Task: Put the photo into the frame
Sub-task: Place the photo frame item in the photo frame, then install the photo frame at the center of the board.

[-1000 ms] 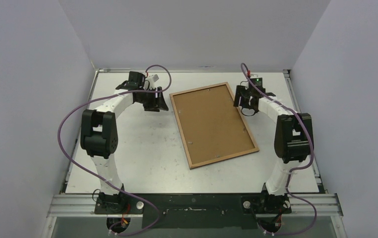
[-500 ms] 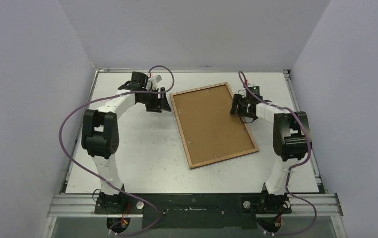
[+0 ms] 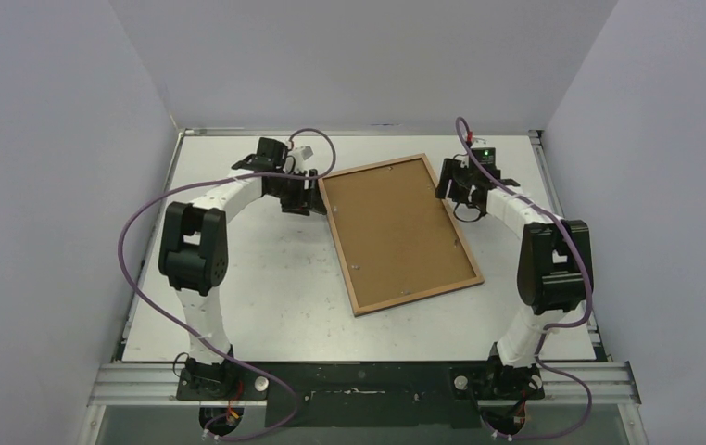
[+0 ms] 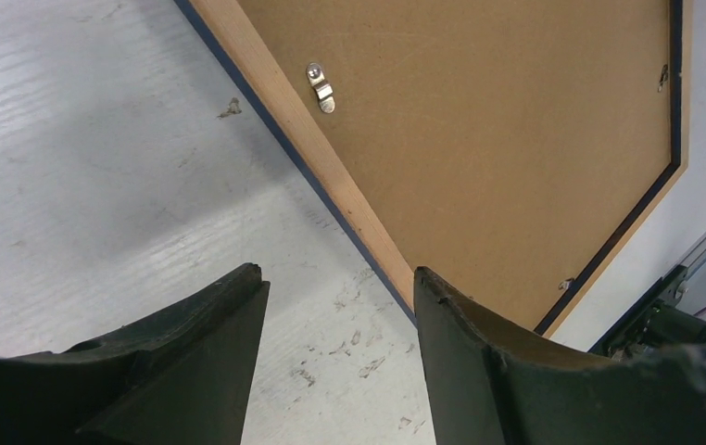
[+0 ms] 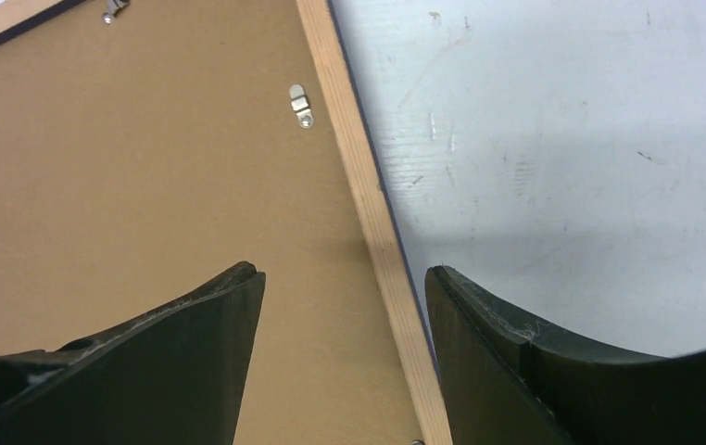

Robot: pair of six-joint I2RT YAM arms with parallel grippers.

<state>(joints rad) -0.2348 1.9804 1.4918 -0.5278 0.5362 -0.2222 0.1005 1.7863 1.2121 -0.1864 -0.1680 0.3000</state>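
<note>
White table (image 3: 238, 278) (scuffed) between plain pale-grey walls (image 3: 359, 56).

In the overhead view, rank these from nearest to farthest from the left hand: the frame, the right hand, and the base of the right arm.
1. The frame: its left edge lies right beside the left hand.
2. The right hand: across the frame, at its right edge.
3. The right arm's base: bottom right of the view, well below both hands.

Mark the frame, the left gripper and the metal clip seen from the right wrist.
frame (image 3: 419, 295), top external view, on its near wooden rail.
left gripper (image 4: 338, 278), left wrist view, midway between its fingertips.
metal turn clip (image 5: 301, 104), right wrist view, on the clip's middle.
</note>
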